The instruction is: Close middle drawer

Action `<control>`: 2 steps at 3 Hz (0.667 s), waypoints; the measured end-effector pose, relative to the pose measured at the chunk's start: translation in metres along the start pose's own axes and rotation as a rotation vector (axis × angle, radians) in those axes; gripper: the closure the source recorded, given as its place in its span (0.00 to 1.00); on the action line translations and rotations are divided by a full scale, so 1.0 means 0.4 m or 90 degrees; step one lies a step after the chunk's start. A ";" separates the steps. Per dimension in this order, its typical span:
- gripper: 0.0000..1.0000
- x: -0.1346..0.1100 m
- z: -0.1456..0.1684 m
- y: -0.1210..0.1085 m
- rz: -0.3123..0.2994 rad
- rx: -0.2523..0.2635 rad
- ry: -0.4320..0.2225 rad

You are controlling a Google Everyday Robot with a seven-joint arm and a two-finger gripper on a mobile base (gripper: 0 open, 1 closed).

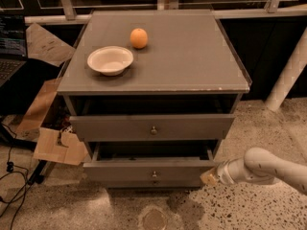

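The pincer (209, 177), a pale tan tip on the end of the white tubular arm (268, 169), sits low at the right of the view, at the right-hand end of the grey flat-fronted wooden middle drawer (124, 170), touching or all but touching its front panel; whether it is apart or together cannot be told. It is probably placed there because closing needs only a push on the front, not a hold on the small round metal knob (154, 174) at the centre; coming in at the drawer's own height lets the arm press the panel inward; a push so far off centre may, as a judgement, skew the box on its runners. The middle drawer stands pulled out of the grey wooden cabinet (158, 87), its front well forward and its shallow dark inside showing behind the panel; it lies below the wider, taller-fronted grey upper drawer (201, 127), which is itself out a little. Its long axis runs left to right across the view, level with the floor; its front faces the camera, so the way to shut it is straight back, away from the camera. On the cabinet's flat grey top surface (192, 56) rest a round white bowl (110, 60) and a small orange fruit (138, 38), apart from each other; the task does not concern them.
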State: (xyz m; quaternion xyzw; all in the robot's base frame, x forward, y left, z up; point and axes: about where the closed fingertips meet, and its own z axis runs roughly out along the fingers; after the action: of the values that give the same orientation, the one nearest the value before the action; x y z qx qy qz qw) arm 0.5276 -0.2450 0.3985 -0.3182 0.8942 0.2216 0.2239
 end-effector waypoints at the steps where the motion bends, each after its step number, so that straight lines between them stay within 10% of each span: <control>1: 1.00 -0.060 0.030 -0.029 -0.023 -0.004 -0.004; 2: 1.00 -0.101 0.037 -0.063 -0.026 0.005 -0.014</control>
State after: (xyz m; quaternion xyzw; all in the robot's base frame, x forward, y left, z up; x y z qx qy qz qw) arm 0.5764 -0.2356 0.4020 -0.3329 0.8860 0.2170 0.2390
